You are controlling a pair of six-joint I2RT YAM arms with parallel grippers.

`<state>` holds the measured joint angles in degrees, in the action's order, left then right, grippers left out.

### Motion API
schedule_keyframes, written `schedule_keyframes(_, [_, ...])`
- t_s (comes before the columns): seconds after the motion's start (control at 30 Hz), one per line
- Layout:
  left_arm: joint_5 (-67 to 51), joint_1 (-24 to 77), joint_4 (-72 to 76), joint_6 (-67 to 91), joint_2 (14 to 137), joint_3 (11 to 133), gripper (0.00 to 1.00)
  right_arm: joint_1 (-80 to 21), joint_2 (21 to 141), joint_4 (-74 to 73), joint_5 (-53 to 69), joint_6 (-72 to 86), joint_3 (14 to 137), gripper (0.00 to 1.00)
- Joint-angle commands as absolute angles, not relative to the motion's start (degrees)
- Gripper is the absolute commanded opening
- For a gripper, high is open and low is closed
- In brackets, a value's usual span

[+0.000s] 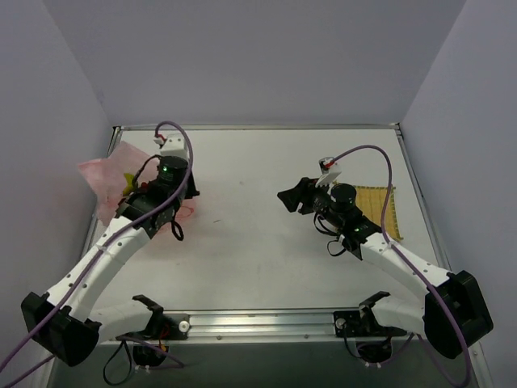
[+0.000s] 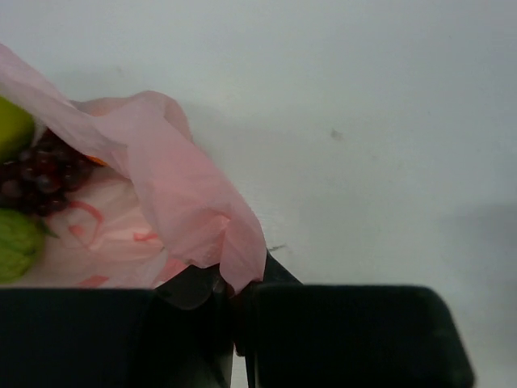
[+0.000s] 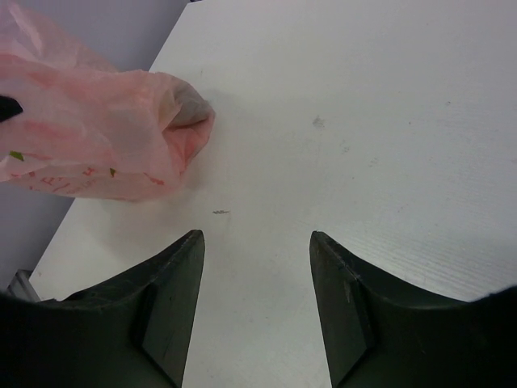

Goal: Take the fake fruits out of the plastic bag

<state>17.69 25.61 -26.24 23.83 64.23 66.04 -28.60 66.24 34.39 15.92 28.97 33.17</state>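
So here's where I'm at, going left to right. The thin crinkly translucent pink plastic bag sits at the far left of the white table, pretty much against the side wall. My left gripper is clamped shut on a fold of the bag's edge; in the left wrist view the film runs right down between the two fingers. Just past that fold the fake fruits are all bundled inside the bag: a dark red plastic grape bunch, a yellow-green fruit touching it from above, and another green fruit below it. Can't tell from here which one is the pear. Mid-table, my right gripper hangs with its jaws apart and nothing in them, aimed at the bag's mouth but well apart from it. Behind it on the right lies a yellow woven square mat with no fruit on it. So honestly the job looks barely started: I don't see a single fruit out yet, every one needs fishing out, and I'd guess the right side goes in next.
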Motion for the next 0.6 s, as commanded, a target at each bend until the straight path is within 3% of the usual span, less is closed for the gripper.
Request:
schedule_keyframes(0.0, [18.2, 32.1, -21.1, 29.9, 65.3, 64.6, 0.02, -29.1, 66.3, 35.2, 14.4, 28.0, 36.0, 0.51])
schedule_keyframes(0.1, [18.9, 38.0, -18.3, 32.7, 66.8, 63.7, 0.02, -29.2, 66.3, 34.9, 14.4, 28.0, 36.5, 0.53])
schedule_keyframes(0.27, [20.4, 47.3, -12.8, 35.2, 71.4, 61.8, 0.02, -29.4, 65.2, 33.8, 13.9, 28.9, 37.1, 0.70])
schedule_keyframes(0.57, [17.0, 52.3, -2.9, 37.9, 83.4, 62.5, 0.05, -30.8, 61.8, 28.0, 8.9, 29.3, 38.5, 0.78])
